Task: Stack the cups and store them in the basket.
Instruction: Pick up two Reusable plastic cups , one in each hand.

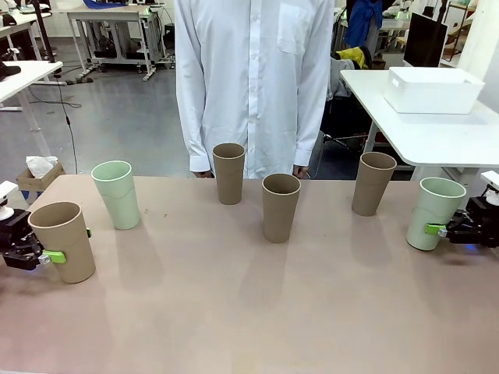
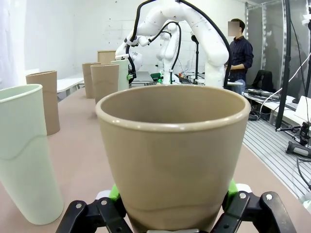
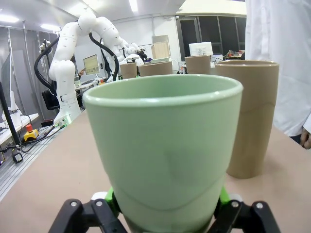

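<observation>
The left jaws are closed on the lower half of a tan-brown cup at the lower left of the frame, a green pad pressed to each side. The right jaws grip a mint green cup low on its wall at the right edge, in the same way. Both cups are upright; whether their bases rest on the surface cannot be told. In each wrist view the held cup hides most of the pads, and its foot is cut off by the bottom edge. In the front view both arms are cut off by the frame edges. A second mint cup stands at mid left, apart from the tan-brown one. Three more brown cups stand apart from each other across the middle and right. The surface is a matte pinkish tan. A person in a white shirt stands at its far edge. The white basket sits on a separate white table at the upper right, well away from the cups. Grey floor and other desks lie behind.
</observation>
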